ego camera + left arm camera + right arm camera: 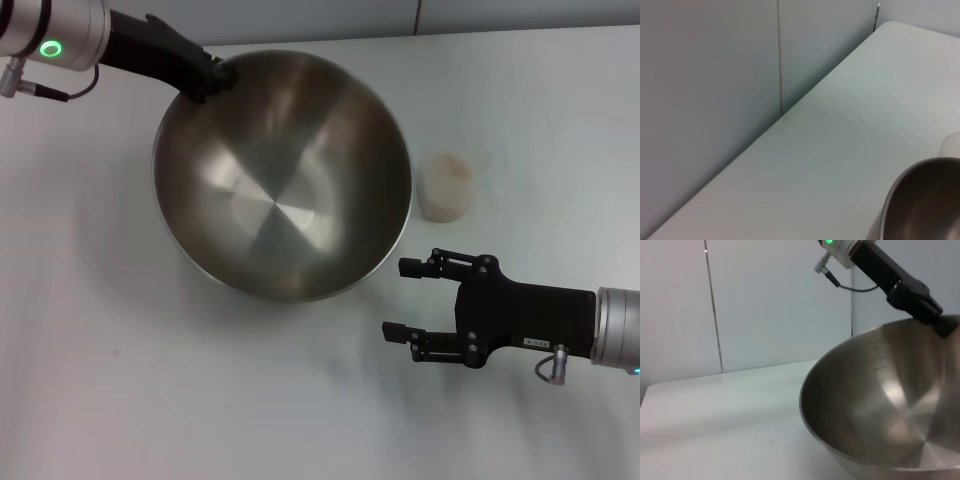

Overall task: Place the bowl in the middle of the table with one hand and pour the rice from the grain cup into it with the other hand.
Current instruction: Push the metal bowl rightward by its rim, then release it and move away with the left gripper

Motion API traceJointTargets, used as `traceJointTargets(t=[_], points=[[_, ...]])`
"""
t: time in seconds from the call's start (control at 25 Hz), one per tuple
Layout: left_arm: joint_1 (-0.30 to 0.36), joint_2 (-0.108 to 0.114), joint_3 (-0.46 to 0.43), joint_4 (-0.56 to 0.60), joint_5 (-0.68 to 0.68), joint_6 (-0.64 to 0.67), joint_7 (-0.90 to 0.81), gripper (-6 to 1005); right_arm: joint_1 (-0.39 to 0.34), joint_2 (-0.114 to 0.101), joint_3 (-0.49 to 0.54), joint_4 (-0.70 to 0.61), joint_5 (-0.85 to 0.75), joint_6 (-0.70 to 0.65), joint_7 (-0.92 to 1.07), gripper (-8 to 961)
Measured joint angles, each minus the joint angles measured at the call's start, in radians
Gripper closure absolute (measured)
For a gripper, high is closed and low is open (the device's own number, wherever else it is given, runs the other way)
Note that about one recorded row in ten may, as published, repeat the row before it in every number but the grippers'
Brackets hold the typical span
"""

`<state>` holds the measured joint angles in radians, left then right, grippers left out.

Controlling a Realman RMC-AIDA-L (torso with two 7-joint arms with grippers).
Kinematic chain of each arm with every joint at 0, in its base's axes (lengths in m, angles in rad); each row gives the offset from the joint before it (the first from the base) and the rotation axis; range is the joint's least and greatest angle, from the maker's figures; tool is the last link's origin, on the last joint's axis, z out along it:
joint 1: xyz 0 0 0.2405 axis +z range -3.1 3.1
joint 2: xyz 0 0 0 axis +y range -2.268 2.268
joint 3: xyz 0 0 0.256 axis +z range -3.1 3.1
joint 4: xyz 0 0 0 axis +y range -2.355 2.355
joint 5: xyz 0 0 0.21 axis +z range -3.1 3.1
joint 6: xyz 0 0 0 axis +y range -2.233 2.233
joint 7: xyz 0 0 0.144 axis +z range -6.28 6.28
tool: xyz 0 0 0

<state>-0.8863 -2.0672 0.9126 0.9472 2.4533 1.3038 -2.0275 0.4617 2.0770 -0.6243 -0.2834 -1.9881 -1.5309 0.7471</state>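
Observation:
The large steel bowl (282, 175) is over the middle of the white table (100, 380), tilted, with its far-left rim higher. My left gripper (213, 76) is shut on that rim; it also shows in the right wrist view as the left gripper (935, 320) on the bowl (880, 405). The bowl's rim (920, 200) fills a corner of the left wrist view. The clear grain cup (445, 185), with pale rice in it, stands upright just right of the bowl. My right gripper (394, 299) is open in front of the cup, fingers pointing left, holding nothing.
A grey wall (705, 90) runs along the table's far edge (420, 34). Bare tabletop lies left of the bowl and along the near side.

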Motion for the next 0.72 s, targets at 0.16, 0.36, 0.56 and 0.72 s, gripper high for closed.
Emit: traceJointTargets(t=[0.16,0.36,0.56,0.72], points=[[-0.001,0.002,0.005,-0.039,0.008,-0.035,0.008,957,0.0,0.0,0.0,0.002,0.0,0.0,0.0,179],[-0.001,0.002,0.03,-0.096,0.014,-0.101,0.019,957,0.0,0.0,0.0,0.003,0.0,0.0,0.0,179],[-0.005,0.002,0.035,-0.12,0.015,-0.118,0.036,957,0.0,0.0,0.0,0.003,0.0,0.0,0.0,179],[-0.006,0.002,0.035,-0.119,0.016,-0.118,0.038,957,0.0,0.0,0.0,0.003,0.0,0.0,0.0,179]])
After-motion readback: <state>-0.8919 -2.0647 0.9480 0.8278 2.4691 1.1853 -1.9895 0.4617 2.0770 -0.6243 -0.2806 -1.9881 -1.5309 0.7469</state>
